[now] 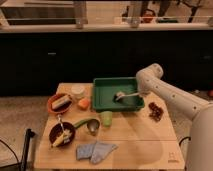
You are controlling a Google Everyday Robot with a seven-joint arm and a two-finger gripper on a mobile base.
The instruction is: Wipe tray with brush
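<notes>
**Currently: brush head sitting inside the green tray**

Over the right rim of the green rectangular plastic tray (106, 85), the white arm's pincer (140, 92) is hovering at the handle end of the small brush (123, 95); whether it is clamped on the slim handle I cannot tell. The pale round brush head is lying on the tray floor, near the centre. On the wooden tabletop (145, 137), a round orange-red bowl (59, 103) is carrying a pale loaf-like item, and a dark round bowl (62, 135) is holding yellowish pieces. A green-handled scoop with a metal cup (88, 125) is lying to the right of them, beside a small green cup (106, 118).
</notes>
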